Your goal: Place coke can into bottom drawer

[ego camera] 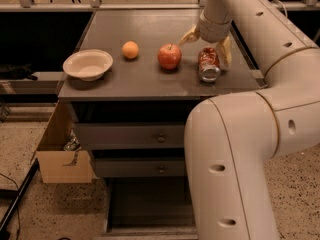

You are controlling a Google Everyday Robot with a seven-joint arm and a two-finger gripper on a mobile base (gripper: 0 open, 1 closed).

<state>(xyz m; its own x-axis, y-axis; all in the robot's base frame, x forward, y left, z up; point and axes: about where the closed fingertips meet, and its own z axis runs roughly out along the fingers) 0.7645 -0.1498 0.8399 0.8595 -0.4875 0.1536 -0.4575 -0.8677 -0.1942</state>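
Coke can: red-and-white, silver end facing forward, lying on its side at the right of the desk | my end effector: just over the can, fingers spread either side of it | bottom drawer: dark tray, pulled out, lowest in the cabinet.

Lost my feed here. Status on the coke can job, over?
Claw open, low over coke can on cabinet top. Can on its side, not gripped. Bottom drawer open. Apple close beside can.
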